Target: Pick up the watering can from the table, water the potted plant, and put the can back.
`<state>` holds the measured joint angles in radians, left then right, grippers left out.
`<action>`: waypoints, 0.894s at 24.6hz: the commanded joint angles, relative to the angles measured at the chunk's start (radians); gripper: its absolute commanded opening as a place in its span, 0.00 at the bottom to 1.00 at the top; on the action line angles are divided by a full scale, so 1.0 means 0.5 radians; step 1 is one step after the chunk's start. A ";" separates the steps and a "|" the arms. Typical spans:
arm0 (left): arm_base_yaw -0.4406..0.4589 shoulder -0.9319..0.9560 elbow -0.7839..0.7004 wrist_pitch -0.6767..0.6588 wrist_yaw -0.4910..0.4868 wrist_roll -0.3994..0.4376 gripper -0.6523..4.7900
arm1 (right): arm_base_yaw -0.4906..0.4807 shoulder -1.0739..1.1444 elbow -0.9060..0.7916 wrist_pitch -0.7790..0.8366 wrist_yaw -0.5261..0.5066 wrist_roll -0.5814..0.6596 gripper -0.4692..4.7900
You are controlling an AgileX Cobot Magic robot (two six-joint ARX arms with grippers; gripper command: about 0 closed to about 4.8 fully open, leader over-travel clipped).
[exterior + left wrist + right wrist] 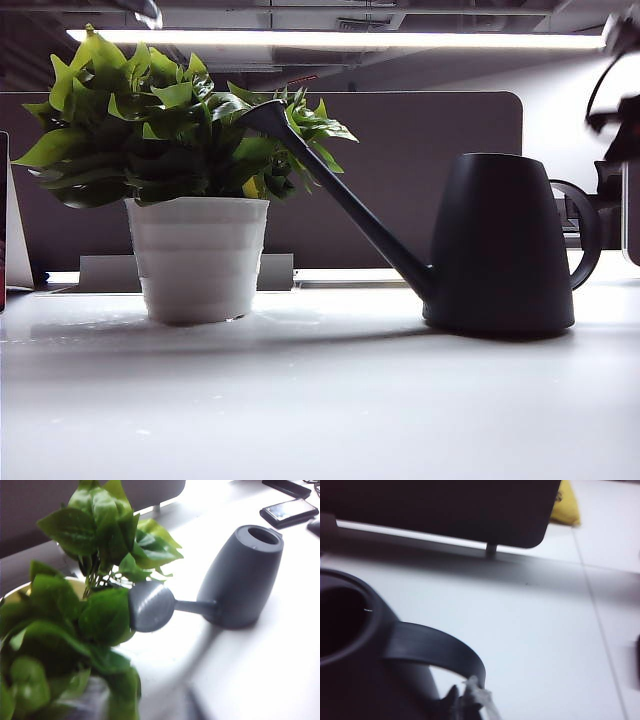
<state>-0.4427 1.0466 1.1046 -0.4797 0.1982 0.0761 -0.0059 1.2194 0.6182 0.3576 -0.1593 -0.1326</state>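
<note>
Exterior view: the watering can stands upright on the counter, its spout reaching into the potted plant; the right tool blurs above its handle. Left wrist view: left tool about half open, its tips blurred at the bottom edge. Right wrist view: right tool closed, empty, beside the handle.

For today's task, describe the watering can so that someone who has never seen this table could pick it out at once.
On the white table, in front of the dark partition panel, stand two things: a potted plant on the left and the watering can upright on the right. The can is the matte dark grey cone with a loop handle and a long thin spout reaching up into the leaves.
</note>
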 commanded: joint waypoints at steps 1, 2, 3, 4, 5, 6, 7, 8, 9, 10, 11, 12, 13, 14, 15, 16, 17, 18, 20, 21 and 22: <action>0.003 -0.172 0.004 -0.135 -0.006 -0.012 0.11 | 0.005 -0.450 0.007 -0.342 -0.016 0.073 0.09; 0.003 -0.231 0.002 -0.150 -0.006 -0.013 0.11 | 0.006 -0.562 0.007 -0.385 -0.056 0.117 0.09; 0.003 -0.285 -0.006 -0.153 -0.006 -0.021 0.11 | 0.009 -0.644 0.007 -0.417 -0.089 0.130 0.09; 0.003 -0.345 -0.017 -0.155 -0.007 -0.050 0.11 | 0.016 -0.727 0.007 -0.464 -0.100 0.135 0.09; 0.004 -0.426 -0.037 -0.150 -0.009 -0.099 0.11 | 0.031 -0.825 0.006 -0.526 -0.098 0.130 0.09; 0.004 -0.496 -0.060 -0.144 -0.033 -0.140 0.11 | 0.041 -0.894 0.006 -0.580 -0.093 0.121 0.09; 0.004 -0.573 -0.089 -0.143 -0.068 -0.179 0.11 | 0.051 -0.961 0.006 -0.639 -0.086 0.121 0.09; 0.004 -0.673 -0.139 -0.135 -0.112 -0.211 0.11 | 0.059 -1.021 0.006 -0.699 -0.085 0.122 0.09; 0.004 -0.758 -0.190 -0.121 -0.134 -0.231 0.11 | 0.060 -1.090 0.006 -0.774 -0.083 0.123 0.09; 0.003 -0.872 -0.266 -0.095 -0.136 -0.237 0.11 | 0.060 -1.141 0.005 -0.832 -0.083 0.123 0.09; 0.003 -0.965 -0.333 -0.068 -0.135 -0.236 0.11 | 0.061 -1.194 -0.001 -0.881 -0.084 0.124 0.09; 0.003 -1.083 -0.414 -0.046 -0.140 -0.237 0.11 | 0.065 -1.267 -0.026 -0.909 -0.083 0.133 0.09; 0.004 -1.179 -0.482 -0.030 -0.162 -0.237 0.11 | 0.071 -1.333 -0.060 -0.909 -0.082 0.162 0.09; 0.003 -1.273 -0.554 -0.008 -0.187 -0.246 0.11 | 0.077 -1.402 -0.105 -0.902 -0.083 0.187 0.09; 0.003 -1.392 -0.645 0.029 -0.214 -0.283 0.11 | 0.084 -1.498 -0.169 -0.887 -0.081 0.226 0.09; 0.003 -1.479 -0.719 0.071 -0.234 -0.318 0.11 | 0.084 -1.579 -0.229 -0.877 -0.081 0.235 0.09; 0.003 -1.561 -0.795 0.118 -0.254 -0.342 0.11 | 0.084 -1.666 -0.293 -0.853 -0.081 0.237 0.09; 0.003 -1.656 -0.886 0.169 -0.267 -0.353 0.11 | 0.084 -1.778 -0.375 -0.809 -0.082 0.247 0.09; 0.003 -1.786 -1.030 0.252 -0.269 -0.364 0.11 | 0.084 -1.981 -0.506 -0.723 -0.082 0.260 0.09; 0.004 -1.860 -1.106 0.276 -0.269 -0.362 0.11 | 0.084 -2.067 -0.561 -0.700 -0.082 0.261 0.09; 0.004 -1.906 -1.165 0.294 -0.267 -0.363 0.11 | 0.084 -2.166 -0.623 -0.702 -0.079 0.260 0.09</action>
<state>-0.4419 0.1131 0.5499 -0.3702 0.0669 -0.1001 0.0360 0.1883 0.3332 -0.0437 -0.2016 -0.0097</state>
